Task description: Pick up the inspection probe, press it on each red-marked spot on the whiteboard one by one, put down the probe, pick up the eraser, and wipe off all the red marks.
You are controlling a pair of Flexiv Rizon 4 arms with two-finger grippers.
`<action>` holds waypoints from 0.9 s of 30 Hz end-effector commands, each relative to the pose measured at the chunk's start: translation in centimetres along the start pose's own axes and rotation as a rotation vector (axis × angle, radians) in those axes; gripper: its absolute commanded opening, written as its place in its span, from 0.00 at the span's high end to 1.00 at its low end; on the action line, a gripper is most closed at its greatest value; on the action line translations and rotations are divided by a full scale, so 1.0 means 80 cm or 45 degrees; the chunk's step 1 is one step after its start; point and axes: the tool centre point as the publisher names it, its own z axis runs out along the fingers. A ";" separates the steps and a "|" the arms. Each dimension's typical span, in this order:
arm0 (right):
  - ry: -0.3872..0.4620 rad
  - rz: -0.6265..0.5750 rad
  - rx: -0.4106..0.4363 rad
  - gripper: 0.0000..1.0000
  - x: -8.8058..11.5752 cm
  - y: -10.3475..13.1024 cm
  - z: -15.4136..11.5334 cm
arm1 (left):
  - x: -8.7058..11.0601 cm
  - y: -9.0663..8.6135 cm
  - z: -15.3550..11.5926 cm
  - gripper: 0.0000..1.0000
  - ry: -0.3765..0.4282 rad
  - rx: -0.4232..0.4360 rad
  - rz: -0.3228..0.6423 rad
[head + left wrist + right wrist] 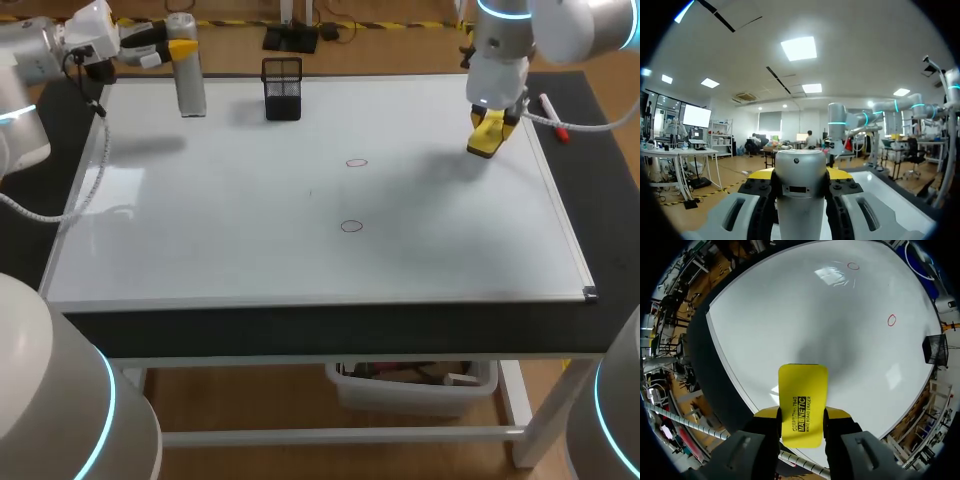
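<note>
My left gripper [183,48] is shut on the grey cylindrical inspection probe [188,75], which hangs upright in the air above the whiteboard's far left part; in the left wrist view the probe [800,192] fills the space between the fingers of the left gripper [800,187]. The right gripper [492,128] is shut on the yellow eraser [487,137] just above the board's far right part. Seen from the right wrist, the eraser [803,405] sticks out ahead of the right gripper [801,424]. Two red circle marks [356,162] [351,226] are on the whiteboard [220,230], also visible as red marks [891,320] [853,266].
A black mesh pen holder [282,88] stands at the board's far edge, right of the probe. A red-capped marker [553,117] lies off the board's right side on the black table. A cable [80,200] hangs along the left edge.
</note>
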 end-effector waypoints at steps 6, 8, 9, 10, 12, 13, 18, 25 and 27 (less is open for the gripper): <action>0.003 -0.002 0.002 1.00 0.001 -0.001 -0.001 | 0.049 0.003 0.043 1.00 0.036 0.011 -0.001; 0.003 -0.002 0.002 1.00 0.001 -0.001 -0.001 | 0.059 0.004 0.054 1.00 0.057 0.015 -0.003; 0.003 -0.002 0.002 1.00 0.001 -0.001 -0.001 | 0.064 0.004 0.059 1.00 0.070 0.015 -0.005; 0.003 -0.002 0.002 1.00 0.001 -0.001 -0.001 | 0.066 0.004 0.063 1.00 0.077 0.018 -0.005; 0.003 -0.002 0.002 1.00 0.001 -0.001 -0.001 | 0.079 0.005 0.077 1.00 0.106 0.020 -0.008; 0.003 -0.002 0.002 1.00 0.001 -0.001 -0.001 | 0.084 0.006 0.083 1.00 0.113 0.023 -0.011; 0.003 -0.002 0.002 1.00 0.001 -0.001 -0.001 | 0.105 0.011 0.110 1.00 0.165 0.036 -0.026; 0.003 -0.002 0.002 1.00 0.001 -0.001 -0.001 | 0.130 0.020 0.138 1.00 0.212 0.067 -0.035; 0.003 -0.002 0.002 1.00 0.001 -0.001 -0.001 | 0.135 0.023 0.146 1.00 0.230 0.072 -0.043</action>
